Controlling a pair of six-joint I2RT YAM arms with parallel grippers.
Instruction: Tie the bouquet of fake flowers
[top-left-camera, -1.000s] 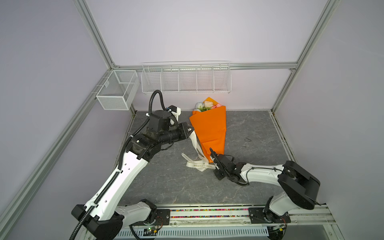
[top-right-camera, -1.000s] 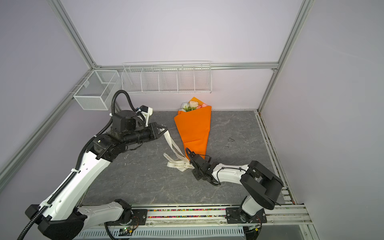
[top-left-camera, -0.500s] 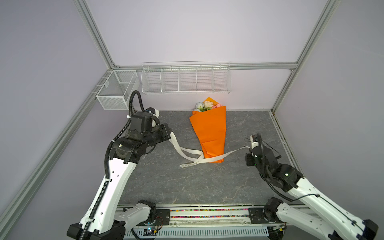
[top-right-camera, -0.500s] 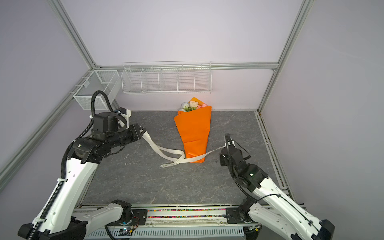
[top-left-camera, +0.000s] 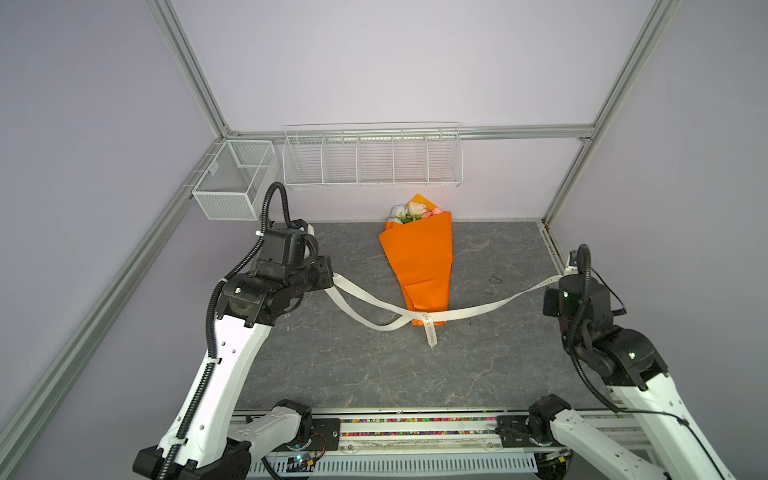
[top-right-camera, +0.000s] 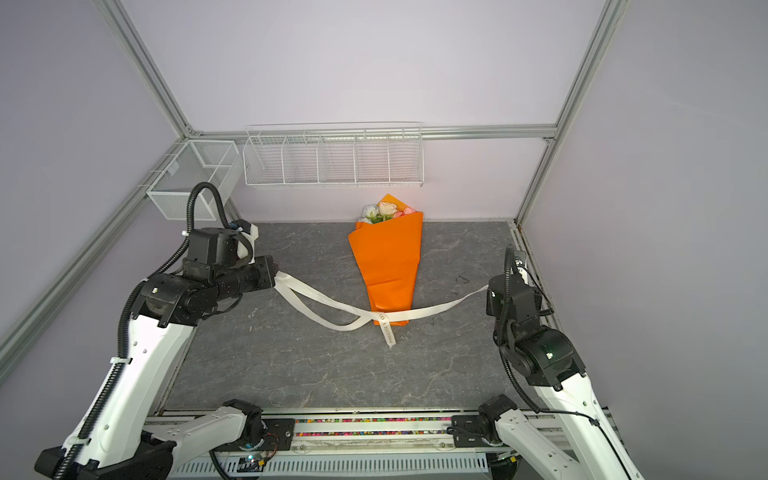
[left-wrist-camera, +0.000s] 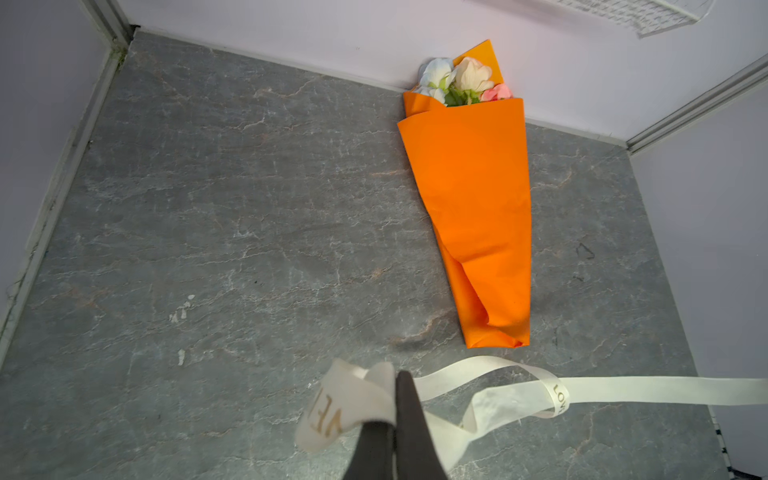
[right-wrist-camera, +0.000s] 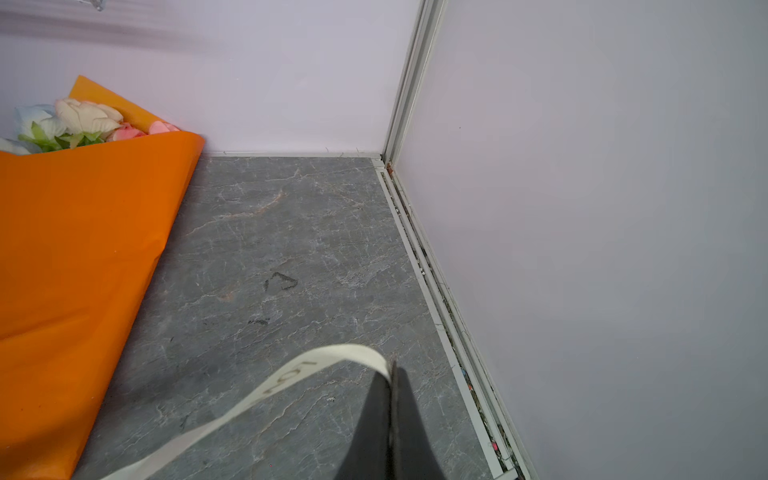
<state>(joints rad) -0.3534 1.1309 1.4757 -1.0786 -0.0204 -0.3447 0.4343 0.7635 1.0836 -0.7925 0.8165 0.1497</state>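
Note:
The bouquet of fake flowers (top-left-camera: 419, 257) (top-right-camera: 388, 257) lies on the grey mat in an orange paper cone, blooms against the back wall. A cream ribbon (top-left-camera: 482, 308) (top-right-camera: 436, 309) crosses its narrow end, where it looks knotted, with a short lettered tail below. My left gripper (top-left-camera: 332, 279) (left-wrist-camera: 395, 380) is shut on a doubled ribbon strand left of the bouquet (left-wrist-camera: 473, 199). My right gripper (top-left-camera: 560, 280) (right-wrist-camera: 392, 370) is shut on the ribbon's (right-wrist-camera: 291, 374) other end, near the right wall. The ribbon hangs slack between both grippers and the bouquet (right-wrist-camera: 75, 249).
A long wire basket (top-left-camera: 372, 162) hangs on the back wall and a small mesh basket (top-left-camera: 232, 183) on the left frame. The right wall's floor rail (right-wrist-camera: 436, 291) runs close beside my right gripper. A small dark mark (top-left-camera: 494, 278) sits on the mat.
Both arms have drawn apart. The right gripper swung from the bouquet's narrow end out to the right wall with its ribbon end; the left pulled back leftward, stretching the ribbon out.

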